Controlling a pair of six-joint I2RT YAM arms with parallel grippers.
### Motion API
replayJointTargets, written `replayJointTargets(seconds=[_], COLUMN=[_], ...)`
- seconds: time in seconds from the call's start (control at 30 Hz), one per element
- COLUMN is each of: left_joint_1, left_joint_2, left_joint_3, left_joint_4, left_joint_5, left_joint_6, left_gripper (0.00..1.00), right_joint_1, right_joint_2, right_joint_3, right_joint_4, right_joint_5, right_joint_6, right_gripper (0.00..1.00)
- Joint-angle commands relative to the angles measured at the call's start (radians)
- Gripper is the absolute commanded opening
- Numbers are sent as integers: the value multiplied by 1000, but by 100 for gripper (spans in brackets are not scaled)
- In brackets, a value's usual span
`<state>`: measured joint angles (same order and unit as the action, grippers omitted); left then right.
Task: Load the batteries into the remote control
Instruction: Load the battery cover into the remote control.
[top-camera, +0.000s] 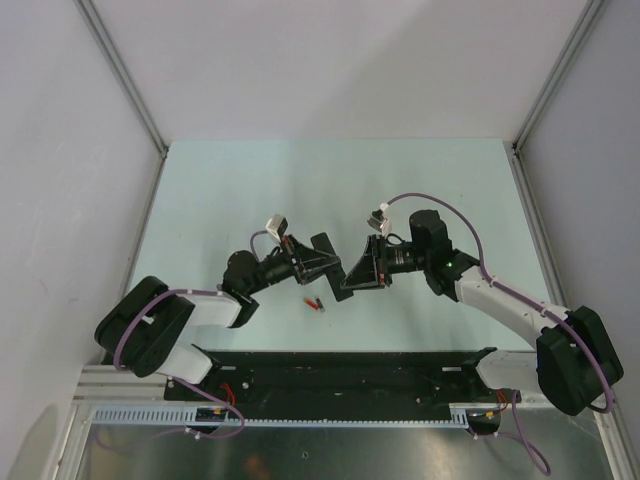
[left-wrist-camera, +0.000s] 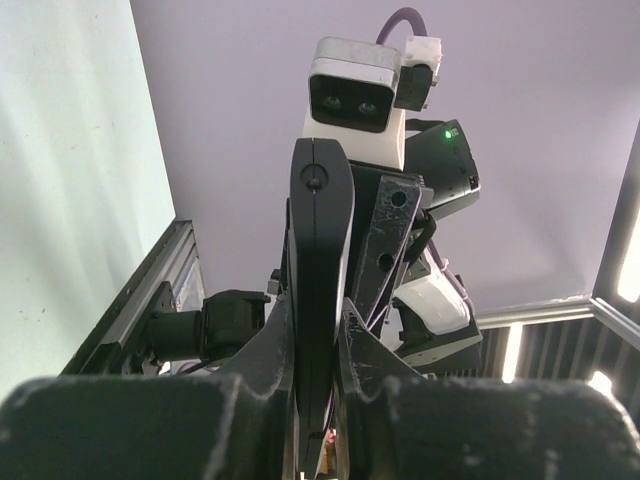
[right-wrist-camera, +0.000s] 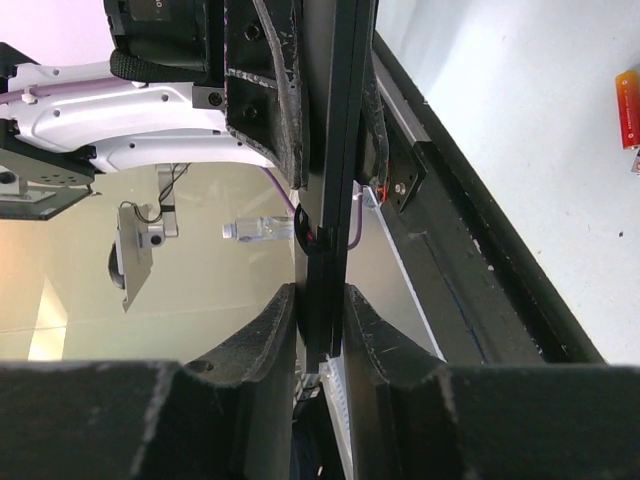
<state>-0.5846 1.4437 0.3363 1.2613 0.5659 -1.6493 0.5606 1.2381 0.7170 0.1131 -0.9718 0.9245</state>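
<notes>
The remote control (top-camera: 323, 244), a slim black bar, hangs above the table's middle, between both arms. My left gripper (top-camera: 330, 262) is shut on it. In the left wrist view the remote control (left-wrist-camera: 320, 230) stands edge-on, with the left gripper (left-wrist-camera: 318, 325) pinching its lower part. My right gripper (top-camera: 350, 280) grips the other end. In the right wrist view the remote control (right-wrist-camera: 325, 180) runs up between both pads of the right gripper (right-wrist-camera: 320, 300), which touch it. A red-orange battery (top-camera: 314, 302) lies on the table below the grippers, and the battery (right-wrist-camera: 628, 108) shows at the right edge.
The pale green table (top-camera: 250, 190) is walled by grey panels at the back and sides. A black base rail (top-camera: 340, 372) runs along the near edge. The right arm's wrist camera (left-wrist-camera: 355, 90) faces the left wrist closely.
</notes>
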Motion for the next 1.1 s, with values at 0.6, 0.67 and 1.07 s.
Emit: replayJointTargets(seconds=[0.6, 0.67, 1.07], left_joint_1=[9, 9, 9], left_joint_2=[-109, -118, -207], left_joint_3=[18, 14, -11], left_joint_4=[417, 417, 417], left_joint_5=[80, 83, 98], left_joint_6=[-58, -61, -76], left_gripper=[0, 0, 0], right_joint_1=[-8, -8, 15], right_joint_2=[34, 35, 57], right_joint_3=[-21, -21, -21], right_joint_4=[33, 27, 36], right_joint_5=[-24, -24, -38], right_joint_6=[0, -7, -16], right_gripper=[39, 40, 34])
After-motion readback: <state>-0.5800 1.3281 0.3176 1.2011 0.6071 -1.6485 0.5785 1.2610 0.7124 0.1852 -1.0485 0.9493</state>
